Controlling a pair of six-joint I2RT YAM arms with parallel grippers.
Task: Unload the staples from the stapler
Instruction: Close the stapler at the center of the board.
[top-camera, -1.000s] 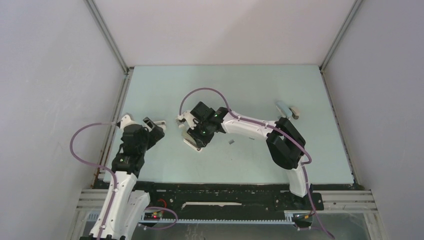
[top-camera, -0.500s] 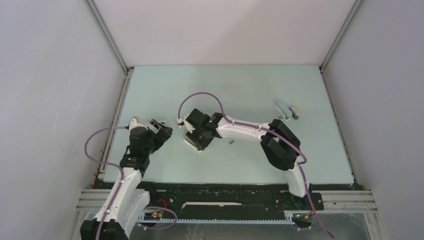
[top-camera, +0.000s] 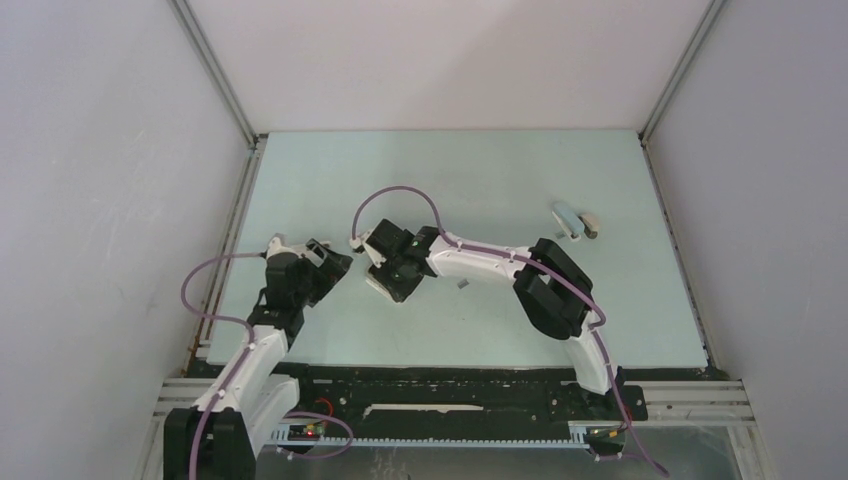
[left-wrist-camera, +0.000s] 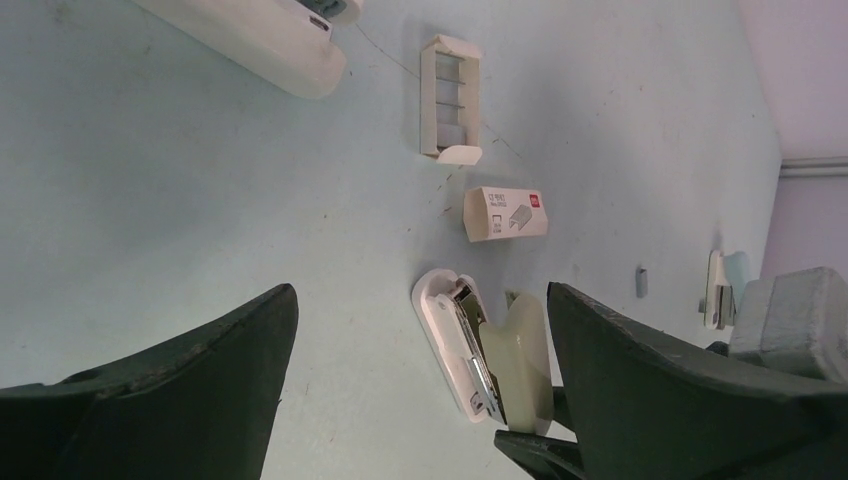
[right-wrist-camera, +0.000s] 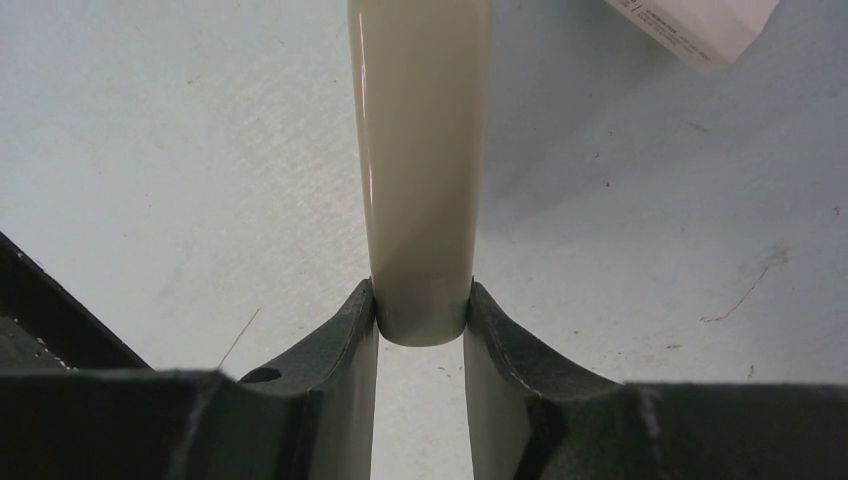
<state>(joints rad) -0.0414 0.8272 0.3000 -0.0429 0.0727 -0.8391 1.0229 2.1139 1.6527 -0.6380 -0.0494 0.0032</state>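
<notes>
Right claw (right-wrist-camera: 420, 312) is clenched on the cream top arm of the stapler (right-wrist-camera: 420, 150), which I see hinged open over its white base, mid desk (top-camera: 500, 170). Left claw (left-wrist-camera: 420, 295) is released and gaping, just left of the stapler. Grey staples (top-camera: 462, 285) lie on the desk beside my right forearm. Small white box (left-wrist-camera: 505, 213) is nearby.
</notes>
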